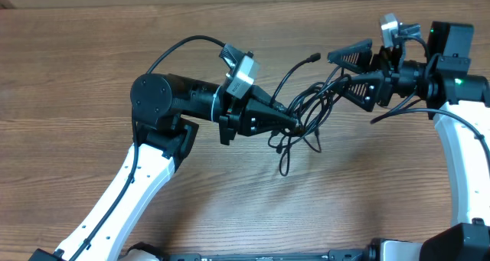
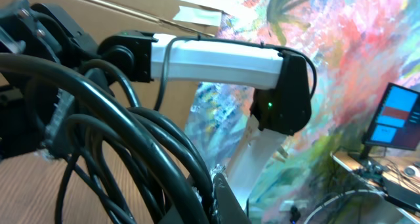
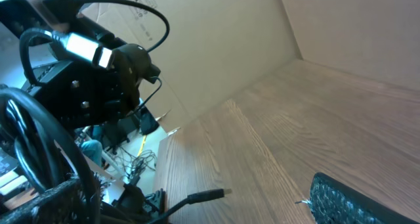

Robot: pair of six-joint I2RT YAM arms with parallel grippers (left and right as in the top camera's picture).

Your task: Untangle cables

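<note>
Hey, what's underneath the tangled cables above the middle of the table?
Only bare wood table shows through the loops of the cables. Where the left pincer clamps the bundle, its body hides whatever lies beneath.

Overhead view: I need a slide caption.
Left gripper shut on the tangled cables; open right gripper poised at the bundle's edge.

A brown wood-grain bench (image 1: 92, 70) lies beneath a tangle of thin black cables (image 1: 305, 108) held up near its middle, with one loose end pointing toward the far edge.
</note>
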